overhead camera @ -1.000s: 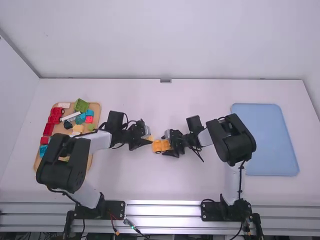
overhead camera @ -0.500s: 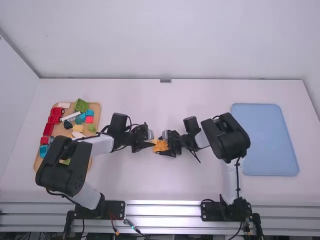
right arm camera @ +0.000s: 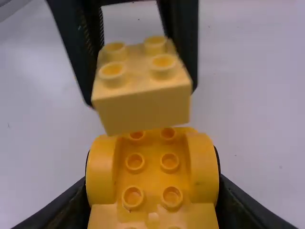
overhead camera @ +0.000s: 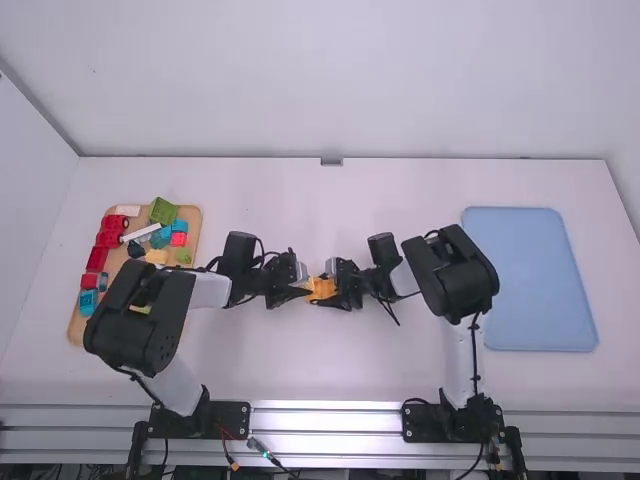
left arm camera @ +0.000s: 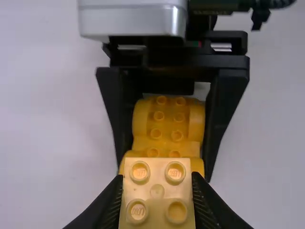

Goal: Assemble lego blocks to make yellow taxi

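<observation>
subject of inspection: a pale yellow block and a yellow-orange base, both held over the middle of the white tabletop. the left gripper is holding the pale yellow block, its fingers pressed on two opposite sides and parted by the block's width; the studs face up. the right gripper is holding the yellow-orange base, its fingers at the base's two long sides; the base shows studs between raised, rounded edges. the block sits over the end of the base nearest the left gripper, overlapping it in both wrist views. whether the two touch cannot be told.

edges and room: the work lies well in from the tabletop's far edge and from the metal rail at the near edge. bare tabletop stretches beyond the grippers and on the near side of them. the wooden tray, by the left edge, carries red blocks, a green block, a white bar and other pieces; the left arm passes over its near part. the blue tray lies well apart on the right, its left edge partly behind the right arm's elbow.
</observation>
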